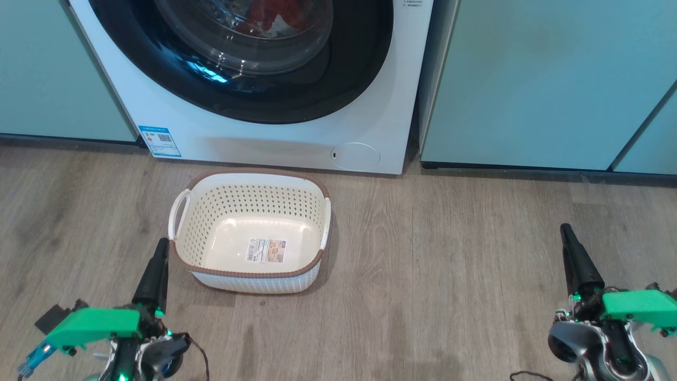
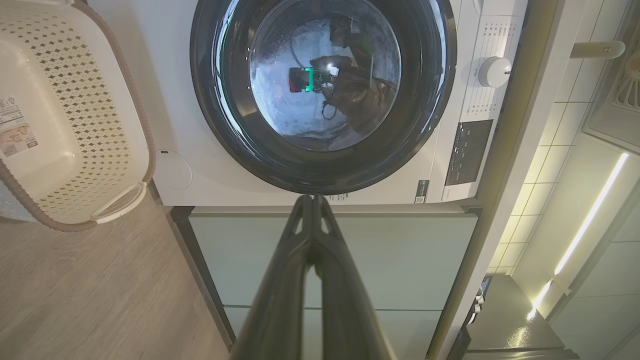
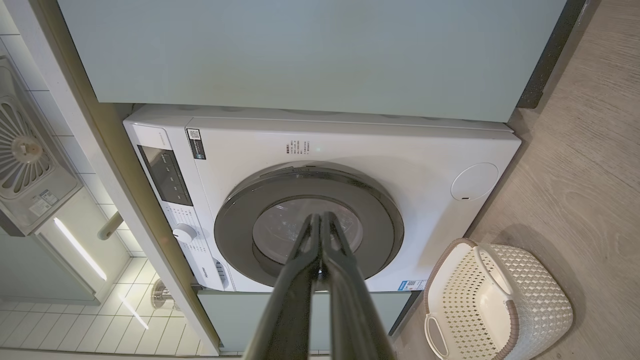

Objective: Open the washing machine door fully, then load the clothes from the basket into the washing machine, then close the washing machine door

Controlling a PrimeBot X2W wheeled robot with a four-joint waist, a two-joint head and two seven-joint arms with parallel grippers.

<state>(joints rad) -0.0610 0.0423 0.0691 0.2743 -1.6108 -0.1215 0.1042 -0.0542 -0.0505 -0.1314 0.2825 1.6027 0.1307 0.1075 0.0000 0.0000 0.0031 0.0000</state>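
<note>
The washing machine door (image 1: 344,79) sat shut, flat against the front of the white washing machine (image 1: 264,143) between the pale teal cabinets (image 1: 529,79), with the red clothes (image 1: 267,21) showing behind its glass bowl; by my reading the loading was done and only the closing was left to make sure of. Going from the left: the left gripper (image 1: 161,248) hung low over the wood floor (image 1: 423,291) with its two dark fingers pressed together on nothing, its tip just beside the basket's near left corner; the basket (image 1: 232,203) stood empty on the floor in front of the machine, open side up, its long axis seemingly running side to side along the machine's front, a white handle at each short end; the door, being round, had no long axis to speak of, and it faced straight out into the room toward the robot; the right gripper (image 1: 568,235) hung well apart on the right, jaws likewise closed and empty. To finish well, I judged, any last push should land on the black rim, not the glass, firm enough to catch the latch; I could not tell from where I stood whether it had clicked.
</note>
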